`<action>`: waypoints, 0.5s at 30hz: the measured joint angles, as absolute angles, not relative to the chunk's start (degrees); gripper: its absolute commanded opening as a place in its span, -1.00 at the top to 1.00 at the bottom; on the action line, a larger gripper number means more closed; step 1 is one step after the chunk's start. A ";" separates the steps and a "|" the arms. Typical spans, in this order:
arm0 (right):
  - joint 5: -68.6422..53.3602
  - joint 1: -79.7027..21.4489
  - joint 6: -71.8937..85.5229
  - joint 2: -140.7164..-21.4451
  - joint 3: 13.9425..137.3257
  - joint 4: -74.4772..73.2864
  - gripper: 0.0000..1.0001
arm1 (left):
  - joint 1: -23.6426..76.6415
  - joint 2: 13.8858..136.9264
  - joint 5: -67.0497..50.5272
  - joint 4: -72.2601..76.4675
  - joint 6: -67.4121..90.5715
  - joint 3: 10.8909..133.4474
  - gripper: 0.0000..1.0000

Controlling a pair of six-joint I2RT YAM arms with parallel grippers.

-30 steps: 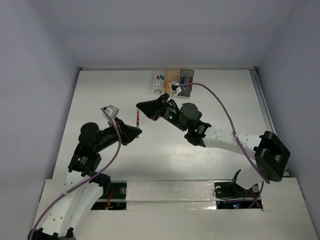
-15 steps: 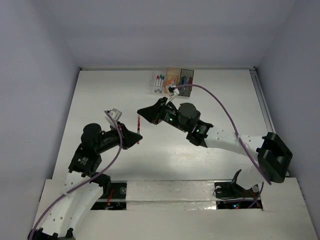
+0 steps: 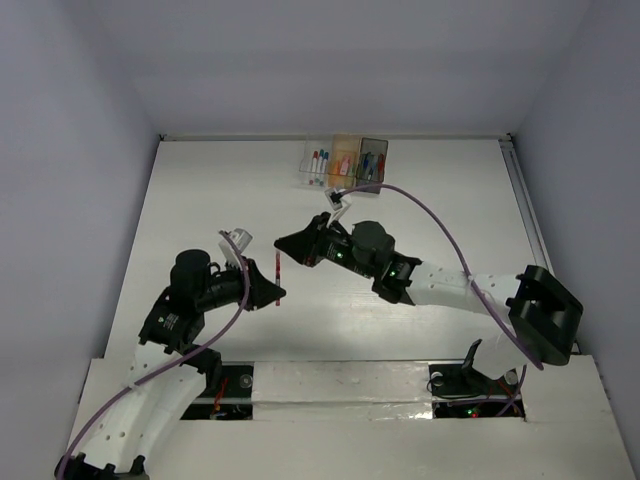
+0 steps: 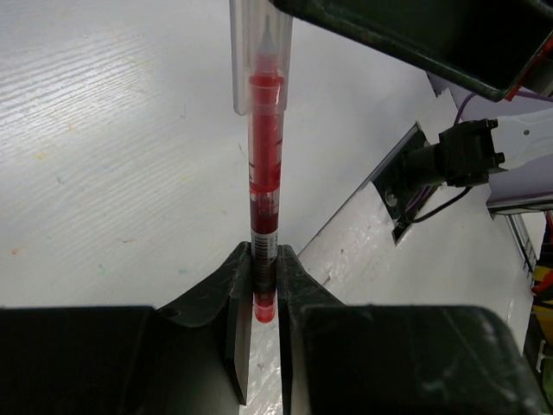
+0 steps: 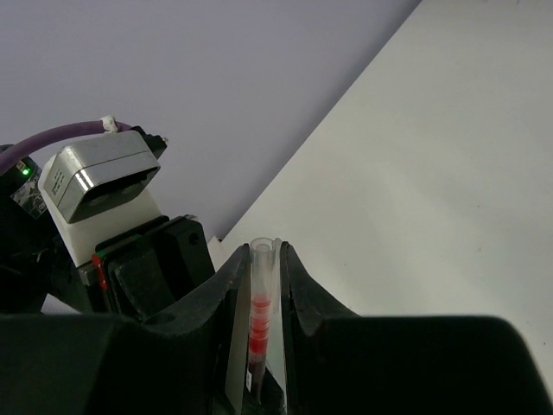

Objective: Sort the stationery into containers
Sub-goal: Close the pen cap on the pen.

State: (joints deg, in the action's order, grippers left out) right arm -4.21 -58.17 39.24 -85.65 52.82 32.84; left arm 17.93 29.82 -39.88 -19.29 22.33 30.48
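The left gripper (image 4: 263, 264) is pinched tight on the tail of a thin red-ink pen (image 4: 264, 173), and the right gripper (image 5: 266, 259), jaws narrowed, clamps the pen's clear plastic cap (image 4: 259, 52). The pen thus spans both arms above the white table (image 3: 200, 190). This looks like a hand-over or capping step: next, one gripper must release so the other can carry the pen to the row of small clear, orange and grey plastic bins (image 3: 346, 140) at the far edge.

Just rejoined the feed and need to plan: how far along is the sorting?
Done: the clear bin, orange bin and grey bin at the far edge each hold some items. In hand: a red pen, pinched between both claws, left claw on its barrel end, right claw on its capped end. Left: binning that pen; the top view shows no other loose stationery.
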 measured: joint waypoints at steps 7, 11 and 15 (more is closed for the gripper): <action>-4.16 -59.02 41.98 -85.54 49.52 36.25 1.00 | 18.04 29.82 -40.99 -22.37 21.82 30.44 1.00; -3.36 -59.64 42.13 -85.01 48.82 36.27 1.00 | 18.04 29.76 -41.60 -22.94 21.65 30.44 1.00; -2.61 -59.88 42.24 -83.79 48.51 35.38 0.93 | 18.04 29.89 -42.06 -22.46 21.47 30.44 1.00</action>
